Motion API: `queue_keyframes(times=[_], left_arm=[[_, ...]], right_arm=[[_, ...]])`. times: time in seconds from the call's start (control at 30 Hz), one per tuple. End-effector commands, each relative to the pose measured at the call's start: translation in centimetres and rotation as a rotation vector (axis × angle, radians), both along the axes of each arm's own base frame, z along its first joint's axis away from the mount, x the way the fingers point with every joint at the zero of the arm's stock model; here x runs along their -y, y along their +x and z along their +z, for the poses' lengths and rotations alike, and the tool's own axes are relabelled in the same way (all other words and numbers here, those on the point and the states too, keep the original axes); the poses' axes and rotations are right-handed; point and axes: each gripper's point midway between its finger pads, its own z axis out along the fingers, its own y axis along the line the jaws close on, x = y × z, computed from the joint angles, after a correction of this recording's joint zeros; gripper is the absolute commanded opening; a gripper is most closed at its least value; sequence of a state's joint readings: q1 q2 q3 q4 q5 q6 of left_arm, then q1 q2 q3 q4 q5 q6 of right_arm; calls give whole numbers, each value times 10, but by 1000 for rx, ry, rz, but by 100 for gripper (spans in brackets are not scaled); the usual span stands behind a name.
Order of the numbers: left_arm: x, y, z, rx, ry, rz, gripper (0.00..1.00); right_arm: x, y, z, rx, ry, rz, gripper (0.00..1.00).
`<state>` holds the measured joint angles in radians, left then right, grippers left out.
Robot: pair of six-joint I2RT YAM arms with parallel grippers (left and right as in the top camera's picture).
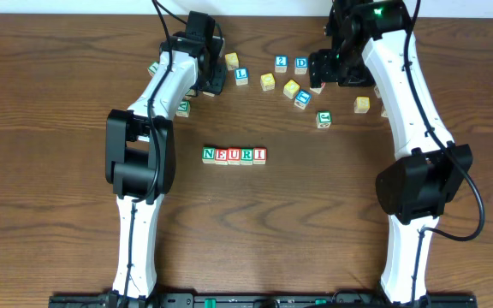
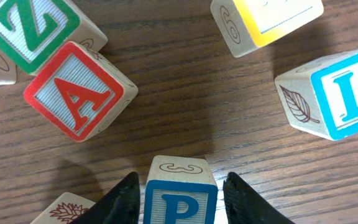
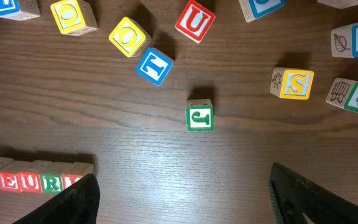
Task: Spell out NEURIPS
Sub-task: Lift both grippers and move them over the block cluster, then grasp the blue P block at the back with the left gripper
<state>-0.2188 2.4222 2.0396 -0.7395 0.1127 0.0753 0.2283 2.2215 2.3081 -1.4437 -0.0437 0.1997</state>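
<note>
The wooden tabletop (image 1: 58, 188) carries it all: two white arms reaching from the near edge toward the far side, part of the word in the middle, and loose cubes scattered along the far edge. The left arm (image 1: 139, 162) bends to the far-left cluster and the right arm (image 1: 409, 111) to the far-right one. Between them lies the NEURI row (image 1: 234, 155), five cubes touching, its long axis running left to right. There is bare wood just beside the I on the right, where I judge P and then S belong.

The right end effector (image 3: 185, 202) stands wide and empty over bare wood. The yellow S cube (image 3: 297, 84) lies beyond it and to its right, apart from the green J cube (image 3: 199, 117). This arm is the nearer one to S.

The left end effector (image 2: 180, 183) sits low over the blue P cube (image 2: 180, 202), which rests letter up squarely between the dark fingers (image 2: 126, 199), one just beside each side face. The jaws are narrow, but I cannot tell whether they press the wood yet. The red A cube (image 2: 79, 93) and blue L cube (image 2: 347, 93) stand near but clear of the fingers.

From P, the row's open end lies toward the near side and to the right, so the carry should run diagonally and end with P flush against the I, in line with the row
</note>
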Motion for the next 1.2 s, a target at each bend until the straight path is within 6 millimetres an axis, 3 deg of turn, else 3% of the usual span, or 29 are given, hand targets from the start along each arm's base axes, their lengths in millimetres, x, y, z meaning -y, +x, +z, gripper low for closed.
queue_keyframes(times=[0.0,0.4,0.53,0.67,0.87,1.03,1.17], left_arm=[[-5,-3,-2,-13,14,5,38],[-5,-3,-1,-13,12,9,27],[-4,-1,12,8,6,13,27],[-3,2,43,56,-23,53,27],[-3,-4,106,132,-75,117,27],[4,-27,150,147,-102,134,27],[16,-51,169,127,-97,100,27]], right_arm=[[2,-1,3,11,-16,13,83],[2,-1,3,12,-16,13,84],[2,0,3,13,-16,13,85],[1,2,4,23,-14,13,86],[2,7,5,41,-9,7,86],[10,12,6,54,-7,-10,86],[23,15,6,55,-6,-40,86]])
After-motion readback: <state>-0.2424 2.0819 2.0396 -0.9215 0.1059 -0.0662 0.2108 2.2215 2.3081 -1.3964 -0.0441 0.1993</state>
